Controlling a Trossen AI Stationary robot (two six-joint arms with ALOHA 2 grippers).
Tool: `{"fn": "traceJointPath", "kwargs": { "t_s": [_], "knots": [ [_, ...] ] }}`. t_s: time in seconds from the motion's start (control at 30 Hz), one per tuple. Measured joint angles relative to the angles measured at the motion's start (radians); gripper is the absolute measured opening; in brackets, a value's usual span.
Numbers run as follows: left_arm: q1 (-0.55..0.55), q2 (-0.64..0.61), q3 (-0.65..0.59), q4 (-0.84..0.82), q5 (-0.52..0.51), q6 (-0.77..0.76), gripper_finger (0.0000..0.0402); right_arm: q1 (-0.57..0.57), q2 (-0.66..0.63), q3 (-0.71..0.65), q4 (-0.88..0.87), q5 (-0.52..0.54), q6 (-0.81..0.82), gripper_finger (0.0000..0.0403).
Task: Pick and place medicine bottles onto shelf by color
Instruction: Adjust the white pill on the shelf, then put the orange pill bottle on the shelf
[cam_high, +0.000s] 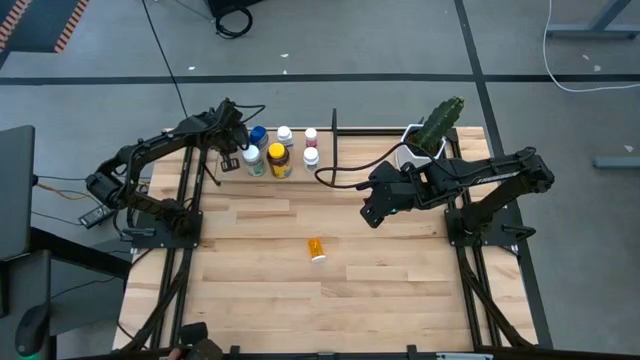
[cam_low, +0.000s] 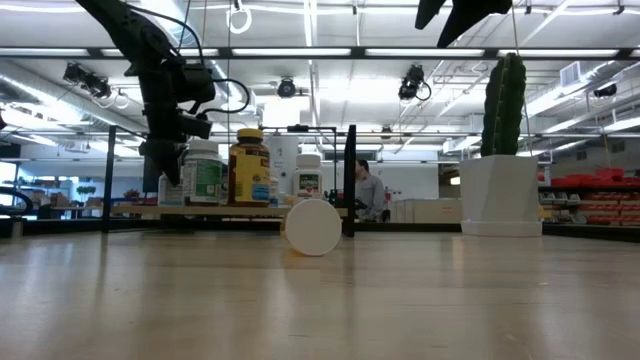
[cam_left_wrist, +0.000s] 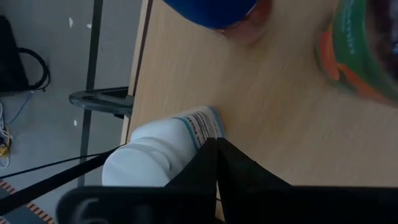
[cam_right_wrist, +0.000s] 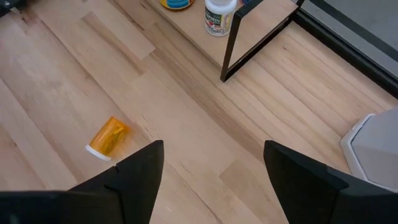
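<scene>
Several medicine bottles stand on their bases on the light-wood shelf (cam_high: 300, 178) at the table's far left: a blue-capped one (cam_high: 258, 134), a green-labelled white one (cam_high: 253, 160), an amber yellow-lidded one (cam_high: 279, 160) and three small white-capped ones (cam_high: 311, 156). A small orange bottle (cam_high: 316, 248) lies on its side on the table, its white cap (cam_low: 313, 227) toward the near edge. My left gripper (cam_high: 228, 160) is shut, low over the shelf's left end beside a white bottle (cam_left_wrist: 161, 152). My right gripper (cam_high: 375, 212) hangs open, high above mid-table, right of the orange bottle (cam_right_wrist: 107, 138). My left gripper (cam_left_wrist: 216, 155) has its shut fingers pointing down right beside the labelled side (cam_left_wrist: 202, 124) of the white bottle. Whether a finger touches that bottle, I cannot tell.
A white pot with a green cactus (cam_high: 432, 135) stands at the table's far right. Thin black rods (cam_high: 334, 130) frame the shelf; one stands at its right end. Bare planks stretch across the near half of the table (cam_high: 330, 310). A person (cam_low: 370, 190) shows far behind the table.
</scene>
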Motion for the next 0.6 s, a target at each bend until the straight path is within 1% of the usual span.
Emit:
{"fn": "traceJointPath", "kwargs": {
  "t_s": [0.1, 0.2, 0.33, 0.5, 0.6],
  "knots": [
    [-0.002, 0.000, 0.000, -0.001, -0.018, -0.001, 0.0010, 0.000, 0.000, 0.000, 0.000, 0.000, 0.000, 0.0282],
    [-0.014, 0.000, 0.019, -0.042, -0.060, -0.001, 0.0009, 0.000, 0.000, 0.000, 0.000, 0.000, 0.000, 0.0282],
    [-0.021, 0.000, 0.101, -0.132, -0.077, -0.010, 0.0003, 0.000, 0.000, 0.000, 0.000, 0.000, -0.003, 0.0282],
    [-0.023, -0.001, 0.227, -0.255, -0.070, -0.089, 0.0010, 0.000, 0.000, 0.000, 0.000, 0.003, -0.026, 0.0282],
    [-0.038, -0.001, 0.306, -0.349, -0.047, -0.148, 0.0005, 0.000, 0.000, 0.000, 0.000, 0.003, -0.045, 0.0282]
  ]
}}
